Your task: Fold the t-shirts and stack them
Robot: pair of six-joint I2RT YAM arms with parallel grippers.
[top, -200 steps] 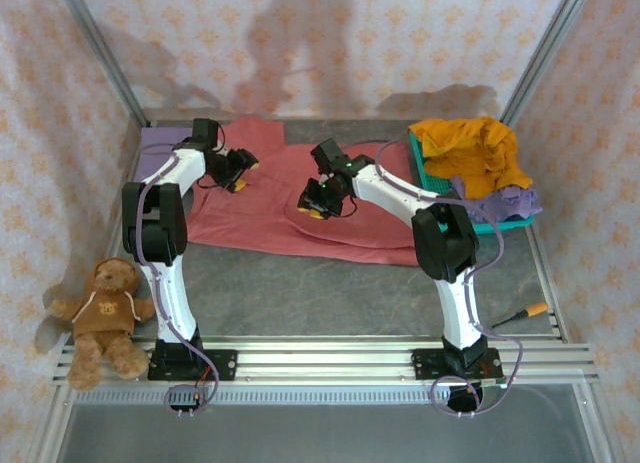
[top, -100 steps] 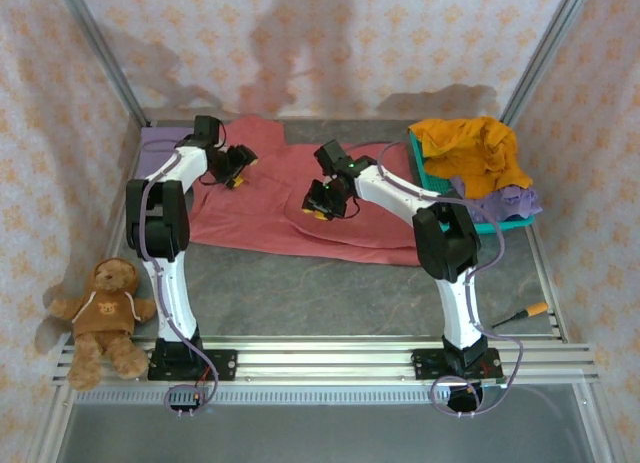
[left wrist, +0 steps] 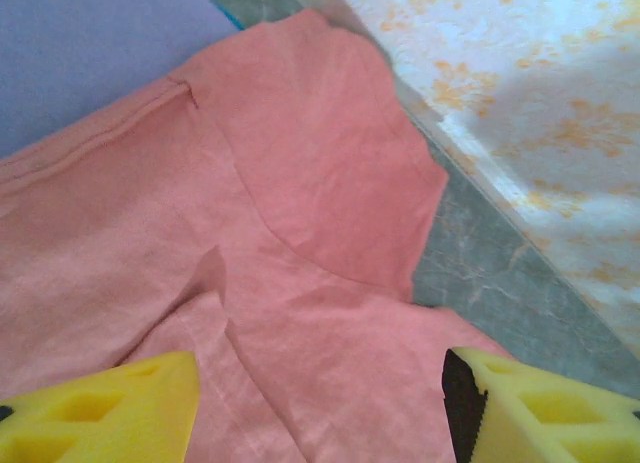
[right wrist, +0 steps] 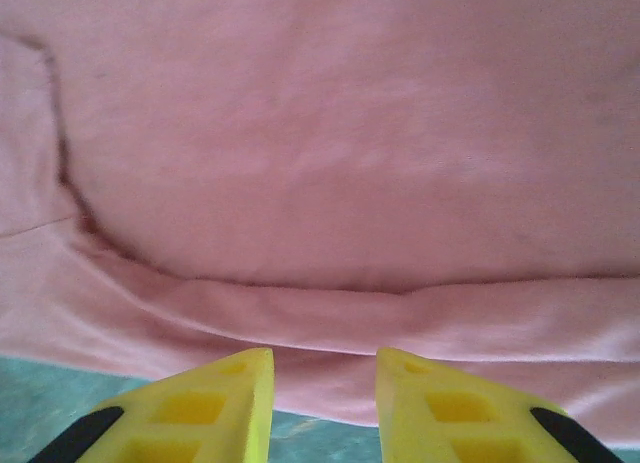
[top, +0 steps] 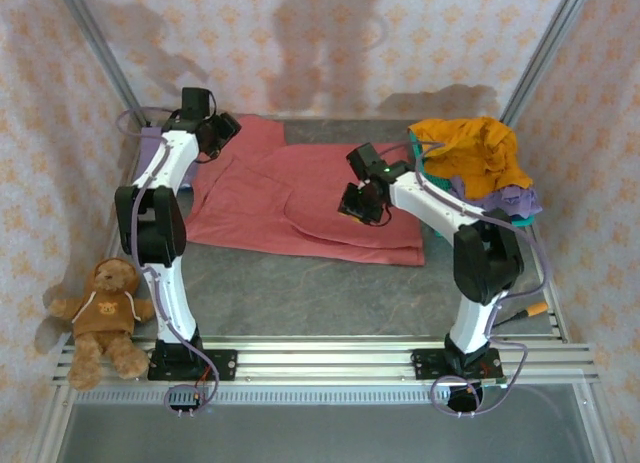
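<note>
1. Table [top: 330, 293]: grey surface, walled by patterned panels.

2. Dusty red t-shirt [top: 270, 198]: lies spread flat across the middle and left of the table. One layer is folded over the body, and its curved edge runs toward the right hem. A sleeve reaches toward the far left corner.

3. Left tool [top: 222, 129]: positioned at the far left corner, above the sleeve. In the left wrist view its yellow fingers [left wrist: 100, 408] stand wide apart with nothing between them. The sleeve and a flat lavender garment [left wrist: 80, 53] lie beneath and beyond them.

4. Right tool [top: 361, 204]: positioned over the right part of the dusty red t-shirt. In the right wrist view the jaws are separated by a narrow gap and grip nothing. They point at a rolled fold near the cloth edge.

5. Teal mesh basket [top: 492, 226]: stands at the right side of the table. It holds the mustard orange t-shirt [top: 470, 148], heaped on top, and a crumpled lavender t-shirt [top: 508, 199] hanging over the near rim.

6. Teddy bear [top: 105, 313]: sits at the near left, beside the left arm's base.

7. Screwdriver [top: 522, 314]: orange-handled, lying at the near right.
</note>
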